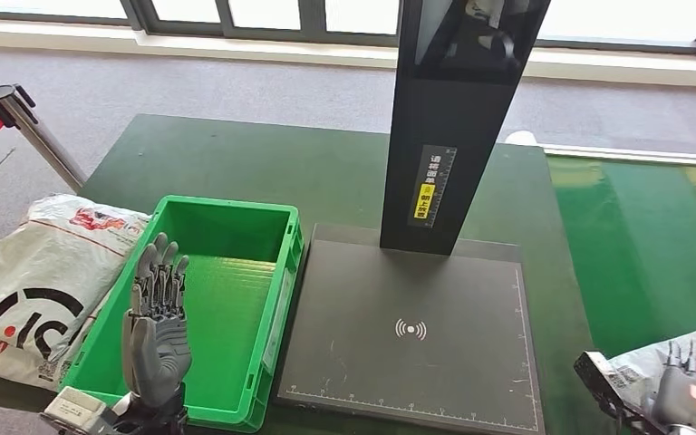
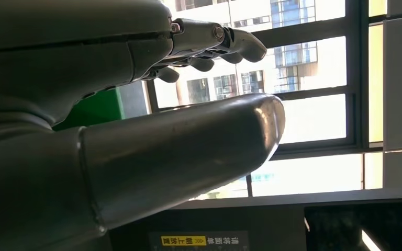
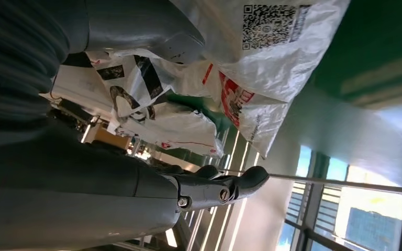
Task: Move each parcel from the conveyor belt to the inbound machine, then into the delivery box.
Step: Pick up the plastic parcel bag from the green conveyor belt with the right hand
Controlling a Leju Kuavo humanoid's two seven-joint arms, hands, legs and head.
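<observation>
Grey plastic film crumples by the right hand point(image 1: 689, 385), which reaches for a parcel point(image 1: 639, 372) at the lower right edge of the head view — over the table's corner, just beside the green conveyor belt point(image 1: 652, 245). In the right wrist view the bag's white film hangs past the thumb, showing a QR code and red and black printing too creased to read.

From that hand, the inbound machine's dark scan plate point(image 1: 408, 326) lies to the robot's left and slightly forward, so the coming moves look like a reach to grasp the parcel, then a sideways carry onto the plate, near the wireless-signal symbol at its centre. The right hand is plainly the nearer one.

Left hand point(image 1: 156, 331) is released, fingers straight and apart, held upright over the near end of the green delivery box point(image 1: 276, 290), which touches the plate's left edge.

Chinese writing runs down a label on the machine's black column point(image 1: 444, 127), above a yellow tag. Another bagged parcel lies left of the box, printed with a bold black logo.
</observation>
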